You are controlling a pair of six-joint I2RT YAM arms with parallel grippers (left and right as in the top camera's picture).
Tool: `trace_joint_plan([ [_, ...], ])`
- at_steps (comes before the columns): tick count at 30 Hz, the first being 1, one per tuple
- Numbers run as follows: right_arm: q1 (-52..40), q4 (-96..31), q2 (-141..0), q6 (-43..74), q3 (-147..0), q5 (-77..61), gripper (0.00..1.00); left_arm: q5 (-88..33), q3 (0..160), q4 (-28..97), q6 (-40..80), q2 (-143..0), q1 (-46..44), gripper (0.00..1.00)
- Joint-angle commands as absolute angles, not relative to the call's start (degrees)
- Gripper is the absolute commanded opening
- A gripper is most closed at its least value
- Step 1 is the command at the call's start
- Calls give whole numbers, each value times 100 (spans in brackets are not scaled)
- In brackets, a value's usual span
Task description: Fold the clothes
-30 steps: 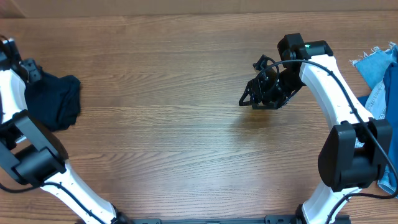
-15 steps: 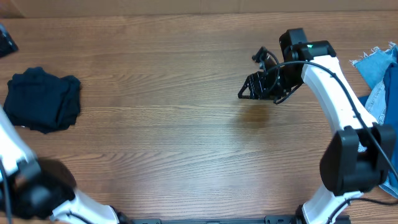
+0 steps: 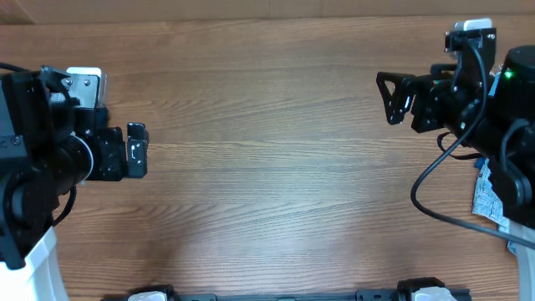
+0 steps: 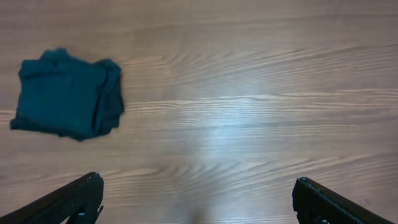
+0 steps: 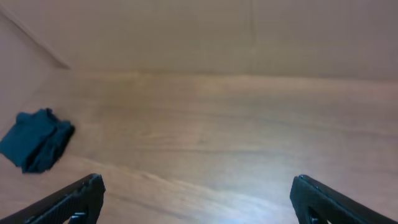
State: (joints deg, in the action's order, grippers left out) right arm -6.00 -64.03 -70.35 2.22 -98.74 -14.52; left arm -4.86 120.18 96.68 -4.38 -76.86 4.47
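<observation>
Both arms hang high over the wooden table [image 3: 267, 176], holding nothing. The left gripper [image 4: 198, 183] and the right gripper [image 5: 198, 182] have their fingers spread wide. The navy garment [image 4: 65, 99] lies bundled at the table's left. Probably next: grasp the denim [image 3: 485, 196] at the right by an edge and spread it flat. Only the overhead view shows the denim; only the wrist views show the navy bundle.

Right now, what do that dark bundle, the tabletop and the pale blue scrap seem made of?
The dark navy garment: soft, thin, matte fabric; it lies in limp, crumpled folds without shine. The table: wood or wood-look laminate, slightly glossy; grain streaks and a pale glare patch show. The light-blue piece: probably denim, from its faded colour and ragged edge, though mostly hidden.
</observation>
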Motion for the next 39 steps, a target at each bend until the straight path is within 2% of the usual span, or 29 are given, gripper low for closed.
trace_joint_plan([
  [1, -572, -6593, -7126, 327, -9907, -1354, 100, -250, 11963, 9679, -301, -7760, 412, 100],
  [6, -572, -6702, -7203, 329, -9907, -1365, 100, -250, 11963, 9679, -301, -7760, 410, 100],
  [13, -572, -7251, -7201, 327, -9907, -2067, 100, -250, 11963, 9679, -301, -7760, 412, 100],
  [17, -569, -6672, -7172, 246, -9907, -2025, 100, -250, 11963, 9679, -301, -7760, 412, 100],
  [25, -572, -6547, -6023, 108, -9907, -1087, 100, -250, 11963, 9679, -301, -7760, 412, 100],
  [32, -569, -7172, -4893, 106, -9824, 32, 100, -250, 11963, 9679, -301, -7760, 412, 100],
  [36, -427, -6921, -4370, 40, -9109, 207, 100, -250, 11963, 9679, -301, -7760, 412, 100],
  [39, -172, -5946, -3706, 45, -7741, 139, 100, -250, 11963, 9679, -301, -7760, 412, 100],
])
